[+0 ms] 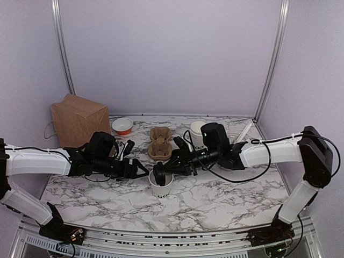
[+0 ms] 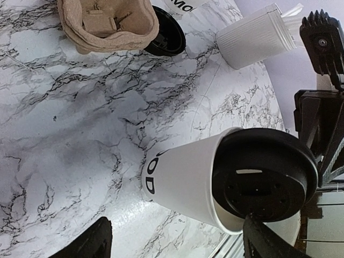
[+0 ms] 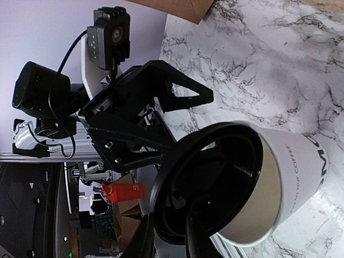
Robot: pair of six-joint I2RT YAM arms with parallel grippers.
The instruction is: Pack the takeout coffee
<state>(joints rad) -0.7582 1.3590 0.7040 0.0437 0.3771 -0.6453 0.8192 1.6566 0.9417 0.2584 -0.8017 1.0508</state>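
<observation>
Reading from the left, a brown bag [image 1: 78,121] stands at the far back corner of the worktop [image 1: 226,199], well apart from the action. Next comes the left gripper [image 1: 142,170], reaching in toward the middle: its jaws are spread wide and hold nothing, and in its own wrist view the fingers [image 2: 97,239] sit to either side of the frame with the cup [image 2: 177,180] just ahead of them, not between them. The cup, white with dark lettering, stands upright near the middle of the worktop, a little in front of the cardboard carrier [image 1: 160,144]. Its black lid [image 2: 260,180] stands nearly upright, one edge down inside the cup and the other raised, so the mouth is only partly covered. To the right, the right gripper [image 3: 169,236] has its jaws closed narrowly on the lid's edge, one finger outside and one inside, as far as the wrist view shows. The step in hand looks like capping the coffee, with packing proper not yet begun. The next move likely calls for lifting the lid out of the cup before it can be levelled over the rim and pressed down evenly; the free left jaws seem well placed to steady the cup's wall meanwhile, since a light paper cup could tip or slide under an off-centre push.
</observation>
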